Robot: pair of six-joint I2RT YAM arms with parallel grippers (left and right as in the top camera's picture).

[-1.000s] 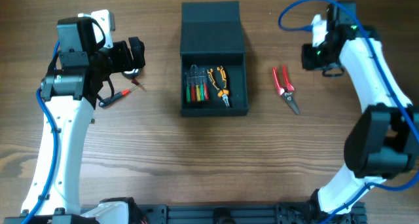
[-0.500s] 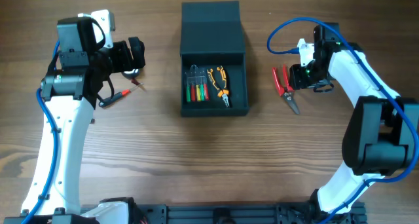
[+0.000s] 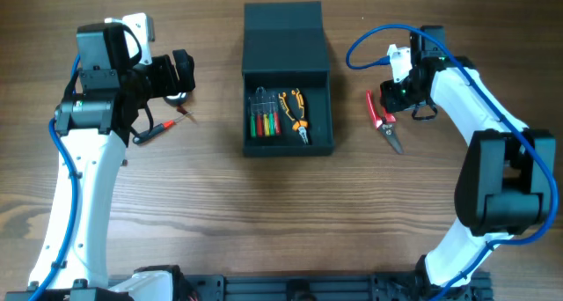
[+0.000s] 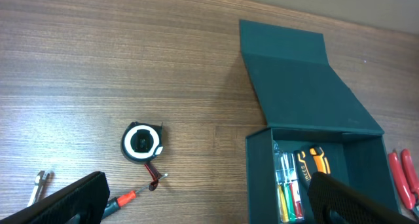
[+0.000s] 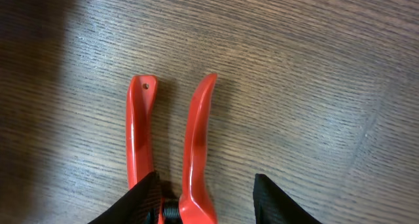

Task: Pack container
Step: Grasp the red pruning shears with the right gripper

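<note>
The container (image 3: 288,149) is a dark teal-black box at the table's middle, its flap lid (image 3: 283,37) lying open toward the back. Inside are coloured screwdrivers (image 3: 264,118) and orange pliers (image 3: 296,112). Red-handled shears (image 3: 384,123) lie on the table right of the box. My right gripper (image 3: 395,97) hangs over their handles, open. In the right wrist view its fingers (image 5: 209,204) straddle one red handle (image 5: 198,142) without closing. My left gripper (image 4: 209,207) is open and empty, left of the container (image 4: 256,178), above a tape measure (image 4: 141,142) and a red-handled screwdriver (image 4: 124,199).
The screwdriver (image 3: 157,130) lies on the table left of the box, under my left arm. A small metal tool (image 4: 38,186) lies at the far left in the left wrist view. The shears also show at that view's right edge (image 4: 400,178).
My right arm has moved left and forward, from the back right down over the red shears' handles. The left arm and the box's contents have not moved.
</note>
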